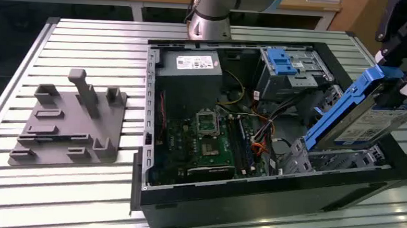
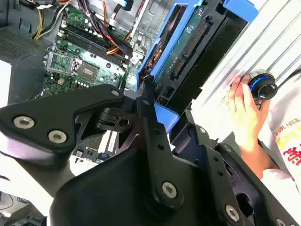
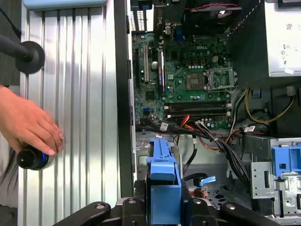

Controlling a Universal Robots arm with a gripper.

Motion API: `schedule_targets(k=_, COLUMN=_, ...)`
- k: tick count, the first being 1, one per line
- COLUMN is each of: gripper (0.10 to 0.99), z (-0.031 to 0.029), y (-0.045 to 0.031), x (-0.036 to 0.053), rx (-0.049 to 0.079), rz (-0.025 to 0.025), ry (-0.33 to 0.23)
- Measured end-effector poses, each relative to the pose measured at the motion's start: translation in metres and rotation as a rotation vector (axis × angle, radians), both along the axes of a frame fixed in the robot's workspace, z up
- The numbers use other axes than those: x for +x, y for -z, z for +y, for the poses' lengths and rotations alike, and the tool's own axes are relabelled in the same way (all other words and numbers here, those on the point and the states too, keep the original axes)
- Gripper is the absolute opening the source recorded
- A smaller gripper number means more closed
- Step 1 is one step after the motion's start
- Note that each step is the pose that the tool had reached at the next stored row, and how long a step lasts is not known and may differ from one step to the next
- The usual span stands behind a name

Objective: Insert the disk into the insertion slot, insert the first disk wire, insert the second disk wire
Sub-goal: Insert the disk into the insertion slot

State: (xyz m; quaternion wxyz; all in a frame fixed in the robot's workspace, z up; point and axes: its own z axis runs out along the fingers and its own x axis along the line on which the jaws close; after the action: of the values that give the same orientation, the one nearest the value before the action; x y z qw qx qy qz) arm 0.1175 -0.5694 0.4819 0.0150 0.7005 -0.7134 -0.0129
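In the exterior view my gripper [image 1: 399,82] is shut on the upper end of the disk [image 1: 370,123], a silver drive with a white label in a bright blue carrier. The disk hangs tilted, its lower end just above the insertion slot [image 1: 355,158], the grey perforated cage at the case's front corner on the exterior view's right. The blue carrier [image 2: 178,52] shows past the black fingers [image 2: 150,108] in the second wrist view. In the first wrist view the carrier's edge [image 3: 163,174] rises from my gripper [image 3: 163,209]. Loose orange and black wires [image 1: 261,143] lie beside the slot.
The open black computer case [image 1: 269,201] holds a green motherboard [image 1: 209,140], a power supply [image 1: 189,66] and a second cage with a wide blue latch [image 1: 281,61]. A grey fixture plate [image 1: 71,122] lies on the slatted table. A person's hand [image 3: 28,122] rests on a knob beside the case.
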Motion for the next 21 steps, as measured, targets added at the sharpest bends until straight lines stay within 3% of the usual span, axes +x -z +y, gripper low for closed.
schedule_targets(k=13, gripper=0.365, z=0.0000, y=0.0000, x=0.0000, rx=0.000, rz=0.0000, ry=0.000)
schedule_targets(k=21, gripper=0.365, z=-0.0007, y=0.0000, x=0.0000, rx=0.037, rz=0.0000, ry=-0.002)
